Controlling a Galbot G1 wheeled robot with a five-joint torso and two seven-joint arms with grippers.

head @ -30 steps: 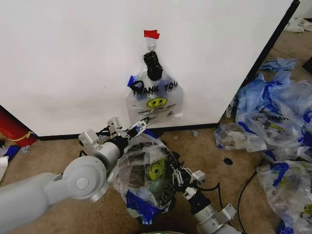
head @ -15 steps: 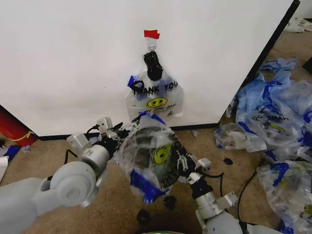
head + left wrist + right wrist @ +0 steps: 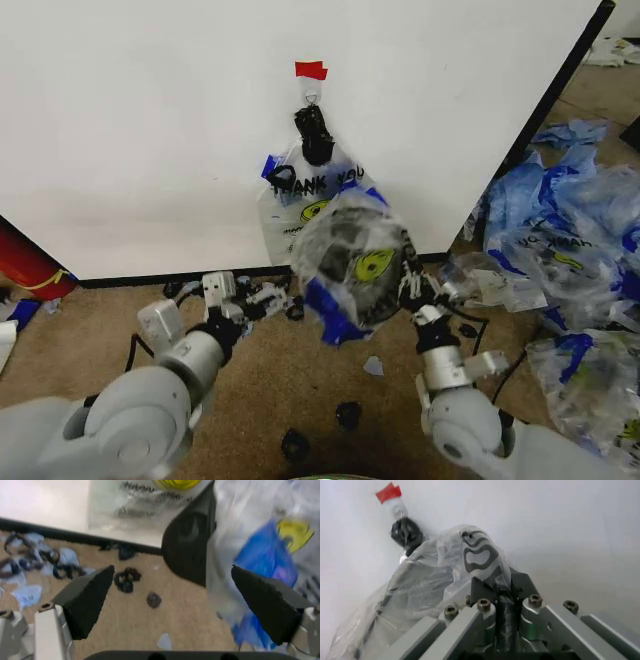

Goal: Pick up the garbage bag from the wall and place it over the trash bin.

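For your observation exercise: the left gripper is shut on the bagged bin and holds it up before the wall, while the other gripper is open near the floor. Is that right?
Not quite: the arms are swapped. In the head view the right gripper is shut on the bagged bin, holding it up before the wall; the left gripper is open near the floor.

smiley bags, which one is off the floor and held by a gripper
The garbage bag pinched in the right gripper, lifted before the wall. The bundle hangs from the hook; the heap lies on the floor.
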